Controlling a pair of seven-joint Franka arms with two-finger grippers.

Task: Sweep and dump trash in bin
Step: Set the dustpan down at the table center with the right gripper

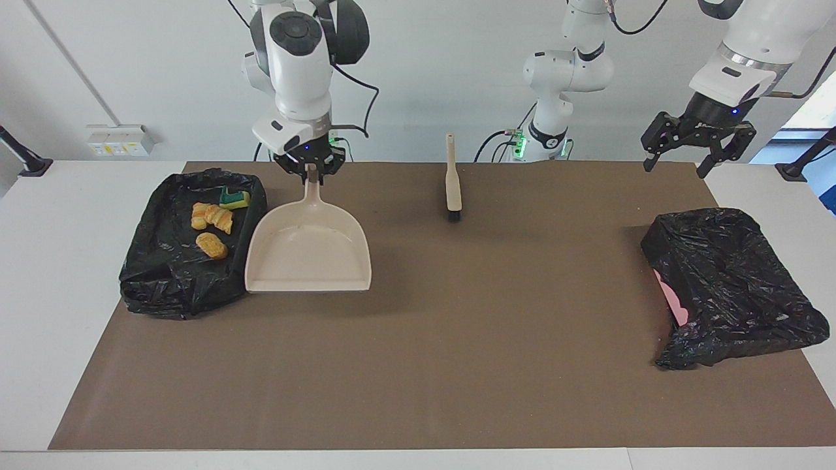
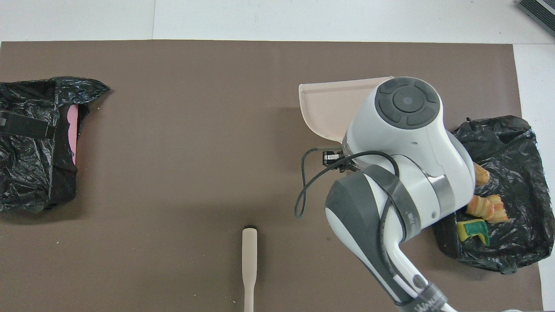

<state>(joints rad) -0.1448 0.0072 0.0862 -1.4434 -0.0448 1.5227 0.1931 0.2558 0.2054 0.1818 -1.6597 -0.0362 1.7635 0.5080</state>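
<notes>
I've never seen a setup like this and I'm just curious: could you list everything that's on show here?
Pastry lumps: three, orange-brown, in the trash bin.
Sponge chunk: one, yellow and green, in the same bin.
Trash bin: one, black-bagged, right arm's end of the mat.
Second bin: one, black-bagged, pink showing, left arm's end.
Dustpan: one, beige, held over the mat beside the trash bin.
Brush: one, beige, black bristles, mid-mat near the robots.
Mat: one, brown, on the table.
Table: one, white.
Right gripper: shut on the dustpan's handle.
Left gripper: open, raised over the left arm's end.
</notes>
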